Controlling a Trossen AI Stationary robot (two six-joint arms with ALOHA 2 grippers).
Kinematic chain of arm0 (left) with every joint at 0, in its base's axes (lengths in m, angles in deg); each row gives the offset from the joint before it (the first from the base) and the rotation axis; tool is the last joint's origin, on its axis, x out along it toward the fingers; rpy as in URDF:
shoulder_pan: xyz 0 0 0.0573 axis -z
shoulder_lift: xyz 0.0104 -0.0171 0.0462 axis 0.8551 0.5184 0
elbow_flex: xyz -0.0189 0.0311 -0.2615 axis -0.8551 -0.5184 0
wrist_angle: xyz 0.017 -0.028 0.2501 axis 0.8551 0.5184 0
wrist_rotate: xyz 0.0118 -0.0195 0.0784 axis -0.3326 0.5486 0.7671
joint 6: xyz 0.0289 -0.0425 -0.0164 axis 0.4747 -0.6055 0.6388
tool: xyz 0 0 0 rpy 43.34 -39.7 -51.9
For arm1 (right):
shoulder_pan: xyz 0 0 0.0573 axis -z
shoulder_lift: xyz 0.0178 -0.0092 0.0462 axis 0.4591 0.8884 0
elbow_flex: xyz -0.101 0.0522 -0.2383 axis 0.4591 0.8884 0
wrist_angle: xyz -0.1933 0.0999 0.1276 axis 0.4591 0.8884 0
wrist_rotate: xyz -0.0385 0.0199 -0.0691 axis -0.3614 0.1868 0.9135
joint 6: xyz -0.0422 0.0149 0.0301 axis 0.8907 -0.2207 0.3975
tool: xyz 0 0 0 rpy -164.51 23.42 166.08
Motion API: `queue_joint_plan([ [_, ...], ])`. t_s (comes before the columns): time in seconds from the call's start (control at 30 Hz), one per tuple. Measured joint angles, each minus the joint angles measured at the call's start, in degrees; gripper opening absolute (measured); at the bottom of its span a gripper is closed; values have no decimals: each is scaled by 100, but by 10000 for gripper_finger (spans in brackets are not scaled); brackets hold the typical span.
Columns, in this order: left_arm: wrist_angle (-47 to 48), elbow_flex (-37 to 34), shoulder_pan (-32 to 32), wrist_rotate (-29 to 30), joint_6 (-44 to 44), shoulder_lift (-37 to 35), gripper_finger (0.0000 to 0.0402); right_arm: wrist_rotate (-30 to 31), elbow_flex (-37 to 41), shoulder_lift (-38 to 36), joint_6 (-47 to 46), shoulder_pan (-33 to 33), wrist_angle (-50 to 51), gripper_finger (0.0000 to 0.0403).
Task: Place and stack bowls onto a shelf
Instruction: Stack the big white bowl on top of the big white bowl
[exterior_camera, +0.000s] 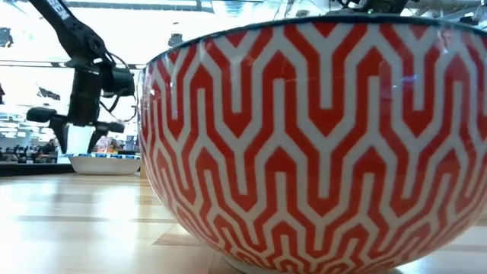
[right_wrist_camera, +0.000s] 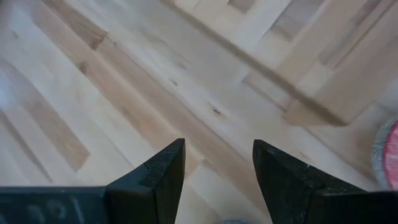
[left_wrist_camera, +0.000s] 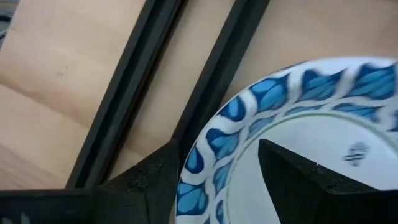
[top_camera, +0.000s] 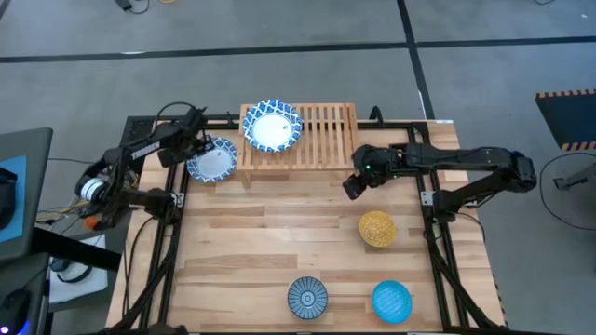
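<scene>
Left gripper (top_camera: 198, 141) straddles patterned bowl (top_camera: 212, 160) rim beside shelf (top_camera: 321, 135).

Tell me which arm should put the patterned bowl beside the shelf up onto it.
Left. Its pincer already straddles that patterned bowl's rim, one finger inside and one outside, right by the shelf. The right pincer is open and empty over bare table on the shelf's other side.

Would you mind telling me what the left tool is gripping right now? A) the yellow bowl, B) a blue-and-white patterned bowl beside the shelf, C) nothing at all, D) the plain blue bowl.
C: the left tool is still open at the rim of the blue-and-white patterned bowl, which sits just left of the shelf in the high view.
</scene>
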State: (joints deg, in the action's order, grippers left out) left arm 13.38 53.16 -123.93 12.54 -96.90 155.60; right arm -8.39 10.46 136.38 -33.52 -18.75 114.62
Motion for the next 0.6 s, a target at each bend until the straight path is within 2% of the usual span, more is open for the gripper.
queue_joint_plan([
  [0.13,62,-2,-27,-198,-239,449,206,2,0,0,171,175,-15,214],
  [0.33,65,31,-12,-363,-32,857,197,2,0,0,499,402,-17,214],
  [0.47,85,21,-11,-364,-2,848,160,-21,0,0,629,556,-17,214],
  [0.6,120,-6,-28,-387,1,660,101,-121,0,0,694,668,-18,214],
])
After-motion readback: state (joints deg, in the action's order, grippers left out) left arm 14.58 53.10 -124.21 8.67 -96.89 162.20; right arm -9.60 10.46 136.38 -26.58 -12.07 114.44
